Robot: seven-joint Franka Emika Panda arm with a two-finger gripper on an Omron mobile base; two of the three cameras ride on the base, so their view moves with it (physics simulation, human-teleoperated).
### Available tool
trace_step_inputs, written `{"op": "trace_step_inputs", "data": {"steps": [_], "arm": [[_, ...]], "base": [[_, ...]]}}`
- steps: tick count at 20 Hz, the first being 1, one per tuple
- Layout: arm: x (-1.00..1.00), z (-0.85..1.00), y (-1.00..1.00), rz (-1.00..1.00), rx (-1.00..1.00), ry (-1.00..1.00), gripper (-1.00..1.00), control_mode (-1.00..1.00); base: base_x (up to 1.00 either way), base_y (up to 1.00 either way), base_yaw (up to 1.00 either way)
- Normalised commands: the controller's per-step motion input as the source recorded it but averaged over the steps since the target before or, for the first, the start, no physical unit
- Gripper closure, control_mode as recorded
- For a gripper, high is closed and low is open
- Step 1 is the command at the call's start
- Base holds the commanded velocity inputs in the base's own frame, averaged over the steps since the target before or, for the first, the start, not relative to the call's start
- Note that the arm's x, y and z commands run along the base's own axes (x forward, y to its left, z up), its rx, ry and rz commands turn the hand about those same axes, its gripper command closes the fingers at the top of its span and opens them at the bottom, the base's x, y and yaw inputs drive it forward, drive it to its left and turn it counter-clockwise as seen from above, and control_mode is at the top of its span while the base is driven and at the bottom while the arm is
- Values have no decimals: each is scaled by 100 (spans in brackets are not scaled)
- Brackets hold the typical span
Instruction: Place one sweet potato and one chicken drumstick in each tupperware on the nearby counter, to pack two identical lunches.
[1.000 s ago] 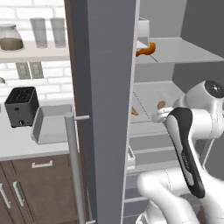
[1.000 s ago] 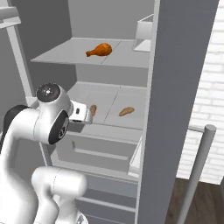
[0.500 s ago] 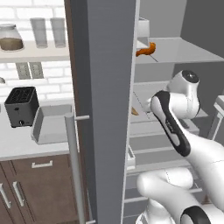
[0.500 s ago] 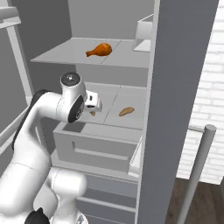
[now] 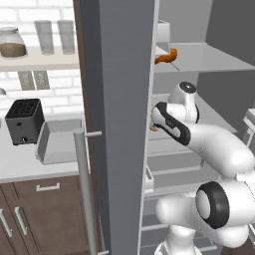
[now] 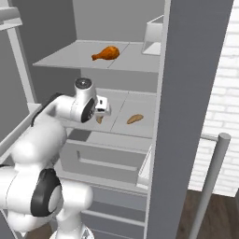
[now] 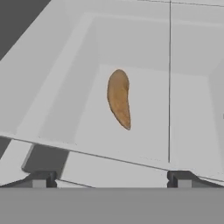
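While the gripper (image 7: 109,178) hangs wide open and empty inside the fridge, a sweet potato (image 7: 119,99) lies on the pale shelf (image 6: 140,130) beyond; one tupperware (image 5: 59,142) sits on the counter (image 5: 20,167) left.

We see an orange-brown drumstick (image 6: 107,52) on a pale grey shelf (image 6: 70,58), two tan-brown sweet potatoes (image 6: 135,119), a light-grey tray (image 5: 59,143) at 3 o'clock of a black toaster (image 5: 23,120), a pale-grey desk (image 5: 17,167), dark brown cabinets (image 5: 47,214).
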Motion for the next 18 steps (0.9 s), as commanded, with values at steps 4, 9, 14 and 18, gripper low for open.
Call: {"op": "trace_step_inputs", "data": {"steps": [4, 9, 14, 18], "arm": [[80, -12, 9, 0, 0, 14, -100, -100], [52, -30, 6, 0, 0, 4, -100, -100], [43, -44, 1, 0, 0, 0, -100, -100], [46, -54, 2, 0, 0, 0, -100, -100]], "base": [[0, 0, 0], [0, 0, 0], [0, 0, 0], [0, 0, 0]]}}
